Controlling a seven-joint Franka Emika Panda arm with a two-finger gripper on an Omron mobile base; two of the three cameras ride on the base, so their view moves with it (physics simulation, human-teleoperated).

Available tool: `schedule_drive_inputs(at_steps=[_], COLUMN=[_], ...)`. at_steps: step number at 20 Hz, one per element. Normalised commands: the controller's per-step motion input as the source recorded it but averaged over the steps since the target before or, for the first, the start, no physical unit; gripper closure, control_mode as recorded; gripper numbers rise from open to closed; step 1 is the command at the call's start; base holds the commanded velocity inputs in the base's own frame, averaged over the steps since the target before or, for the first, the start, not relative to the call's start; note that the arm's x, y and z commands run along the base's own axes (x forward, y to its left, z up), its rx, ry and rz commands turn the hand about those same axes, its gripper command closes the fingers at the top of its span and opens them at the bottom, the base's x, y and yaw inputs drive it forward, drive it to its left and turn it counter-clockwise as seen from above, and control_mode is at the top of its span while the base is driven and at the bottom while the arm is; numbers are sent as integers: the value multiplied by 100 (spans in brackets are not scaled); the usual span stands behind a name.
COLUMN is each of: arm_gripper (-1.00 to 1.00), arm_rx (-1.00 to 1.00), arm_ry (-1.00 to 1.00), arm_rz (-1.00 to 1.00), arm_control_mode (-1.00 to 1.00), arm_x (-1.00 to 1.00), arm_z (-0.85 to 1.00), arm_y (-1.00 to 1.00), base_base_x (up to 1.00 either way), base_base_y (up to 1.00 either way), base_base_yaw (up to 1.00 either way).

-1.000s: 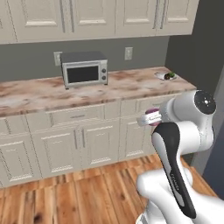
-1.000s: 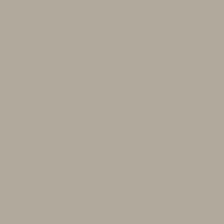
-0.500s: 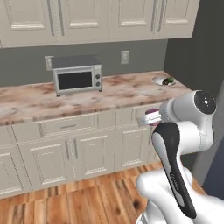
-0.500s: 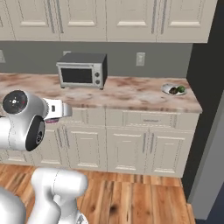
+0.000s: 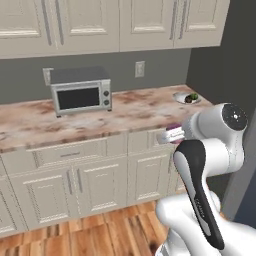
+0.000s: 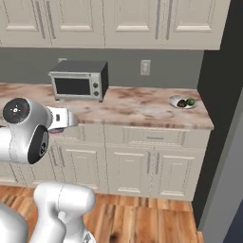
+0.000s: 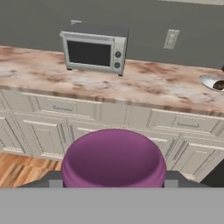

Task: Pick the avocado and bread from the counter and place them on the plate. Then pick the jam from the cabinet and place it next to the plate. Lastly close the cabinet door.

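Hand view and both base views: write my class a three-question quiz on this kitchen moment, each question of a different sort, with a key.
1. True or false: the plate sits at the counter's right end, near the dark wall.
2. What purple thing shows between the claw's fingers in the hand view?
A. the jam
B. a cup
C. a grape
3. Fill in: the toaster oven stands on the counter, below the ____ .

Key: 1 true; 2 A; 3 cabinet

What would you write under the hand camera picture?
Gripper holding purple jam, facing the counter and toaster oven.
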Motion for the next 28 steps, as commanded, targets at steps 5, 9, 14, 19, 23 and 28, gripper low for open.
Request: schedule_drive_inputs(at_steps=[5,9,14,19,23,28], arm_gripper=[100,100,100,100,100,100], arm_rx=[0,0,0,0,0,0], arm_ry=[0,0,0,0,0,0], arm_rz=[0,0,0,0,0,0], arm_control_mode=[100,100,100,100,100,100], arm_x=[0,0,0,0,0,0], arm_z=[0,0,0,0,0,0], arm_y=[0,0,0,0,0,0], base_base_x=[47,50,52,57,59,54], base_base_y=[-33,-35,-33,-31,-30,-28], base_base_yaw=[0,0,0,0,0,0])
